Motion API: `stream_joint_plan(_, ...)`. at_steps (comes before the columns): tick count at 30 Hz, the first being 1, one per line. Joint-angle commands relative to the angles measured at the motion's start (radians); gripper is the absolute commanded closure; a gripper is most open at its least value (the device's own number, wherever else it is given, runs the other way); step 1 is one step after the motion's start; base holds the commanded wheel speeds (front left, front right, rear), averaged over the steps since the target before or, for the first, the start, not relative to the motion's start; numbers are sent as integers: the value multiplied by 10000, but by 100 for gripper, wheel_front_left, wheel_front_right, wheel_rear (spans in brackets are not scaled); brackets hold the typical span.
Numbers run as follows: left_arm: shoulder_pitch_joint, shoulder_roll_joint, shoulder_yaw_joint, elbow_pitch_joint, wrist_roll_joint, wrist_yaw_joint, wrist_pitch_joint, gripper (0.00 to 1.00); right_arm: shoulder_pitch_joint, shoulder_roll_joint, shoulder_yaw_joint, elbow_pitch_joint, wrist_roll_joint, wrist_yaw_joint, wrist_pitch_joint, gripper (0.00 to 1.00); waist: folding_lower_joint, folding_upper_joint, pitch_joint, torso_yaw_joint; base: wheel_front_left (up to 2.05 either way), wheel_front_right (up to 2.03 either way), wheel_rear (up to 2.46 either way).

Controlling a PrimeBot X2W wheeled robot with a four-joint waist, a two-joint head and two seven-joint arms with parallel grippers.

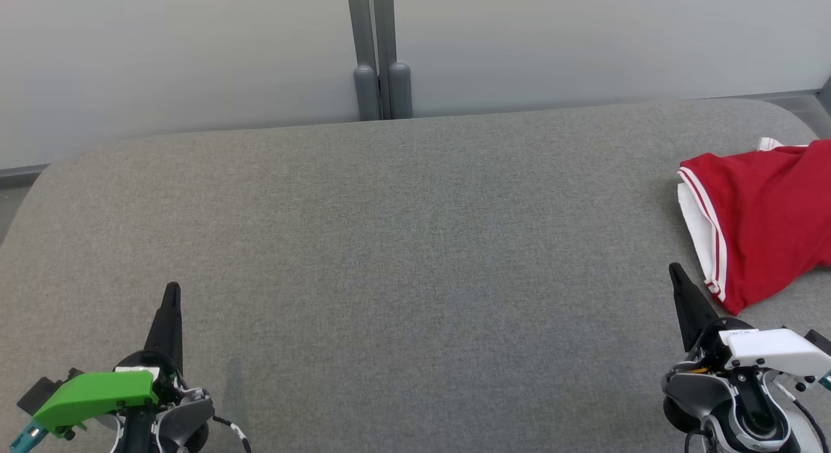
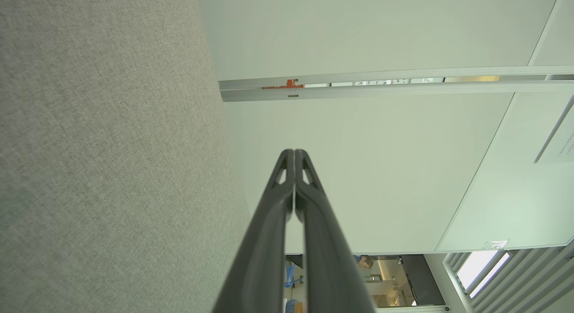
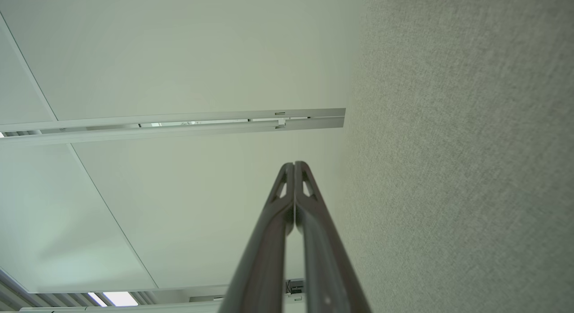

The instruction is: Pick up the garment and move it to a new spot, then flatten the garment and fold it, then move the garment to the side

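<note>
table (image 1: 389, 245): we see a broad grey cloth-covered top with rounded far corners. its weave looks grabby, so a fingertip dragged low across it could snag or bunch the cover.
red garment (image 1: 759, 219): it lies at the table's right edge, about halfway between the far and near edges, and runs out of the head view. it is loosely doubled over rather than spread flat. we cannot tell how much of it hangs past the right edge, and an overhanging part could pull the rest off the table if nudged outward.
stage: cloth lying at the side like this fits a garment waiting to be picked up, and equally one already folded and set aside. we judge no further.
white trim (image 1: 704, 213): the striped hem and pale lining face the table's middle, with layers stacked there. a pinch that catches only the top layer would peel them apart and spoil how the cloth lies.
right gripper (image 1: 676, 274): it sits near the table's near right corner with its fingers pressed together and nothing between them. the tip is just beside the garment's near corner, so a careless sideways swing could hook the hem and drag it.
left gripper (image 1: 171, 294): it sits near the near left corner, also pressed together and empty, well apart from the garment. a reach from there would have to cross the whole table.
</note>
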Motion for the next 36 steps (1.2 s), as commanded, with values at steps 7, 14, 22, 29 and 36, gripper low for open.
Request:
stream_joint_plan(7,-133,17,63,20,44,-49,53,100,-57,-14,10,-43,67,0,32,100,0,-1,0,0,0,0,0)
stream_joint_plan(14,-134,8,73,20,54,-50,66,100,-57,-14,10,-43,68,0,31,100,0,-1,0,0,0,0,0)
stream_joint_plan(22,-136,1,82,21,50,-50,57,100,-57,-14,11,-43,68,0,31,100,0,-1,0,0,0,0,0)
stream_joint_plan(29,-137,-6,90,21,55,-50,68,100,-57,-14,11,-43,68,0,31,100,0,-1,0,0,0,0,0)
stream_joint_plan(36,-137,-10,96,21,64,-50,77,100,-57,-14,12,-43,69,0,30,100,0,-1,0,0,0,0,0)
